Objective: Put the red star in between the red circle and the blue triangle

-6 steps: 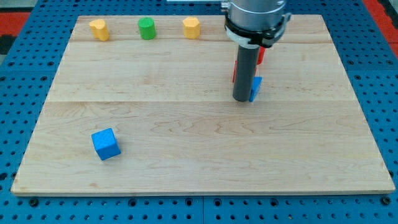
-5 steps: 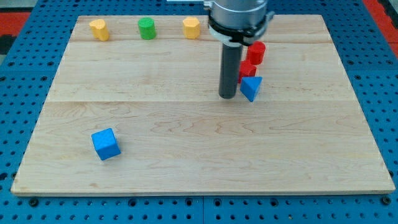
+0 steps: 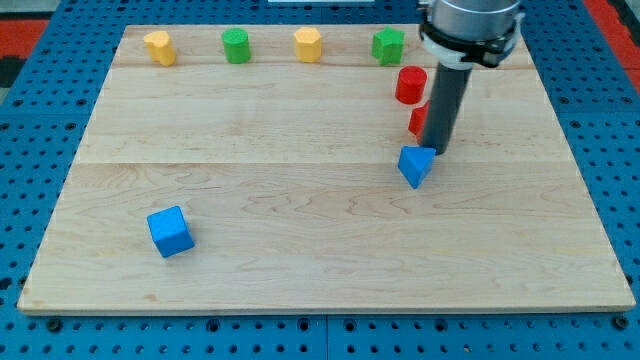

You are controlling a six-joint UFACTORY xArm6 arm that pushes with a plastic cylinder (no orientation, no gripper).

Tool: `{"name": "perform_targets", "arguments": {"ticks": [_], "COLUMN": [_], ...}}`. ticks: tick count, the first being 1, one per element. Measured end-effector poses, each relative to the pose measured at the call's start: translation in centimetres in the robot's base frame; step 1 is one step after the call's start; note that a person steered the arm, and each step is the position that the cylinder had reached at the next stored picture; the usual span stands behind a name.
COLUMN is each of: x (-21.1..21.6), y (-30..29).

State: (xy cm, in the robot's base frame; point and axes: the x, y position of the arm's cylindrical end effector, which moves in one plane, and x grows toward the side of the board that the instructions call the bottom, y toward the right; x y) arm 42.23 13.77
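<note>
The red circle [image 3: 410,84] stands at the view's upper right of the wooden board [image 3: 300,200]. The red star [image 3: 417,121] sits just below it, partly hidden behind my rod. The blue triangle [image 3: 415,165] lies just below the star. My tip [image 3: 436,151] is at the right of the star and just above the triangle's upper right corner. The three blocks form a short, nearly vertical line.
Along the view's top edge stand a yellow block [image 3: 158,47], a green cylinder [image 3: 236,45], a yellow block [image 3: 308,44] and a green block [image 3: 388,45]. A blue cube [image 3: 170,231] lies at the lower left.
My tip moved from the left of the star and triangle to their right. The blue triangle and the red star shifted slightly. The green block at the top now shows.
</note>
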Motion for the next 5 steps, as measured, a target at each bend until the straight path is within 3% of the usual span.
{"name": "perform_targets", "arguments": {"ticks": [2, 5], "x": [-2.2, -3.5], "y": [5.8, 0.7]}}
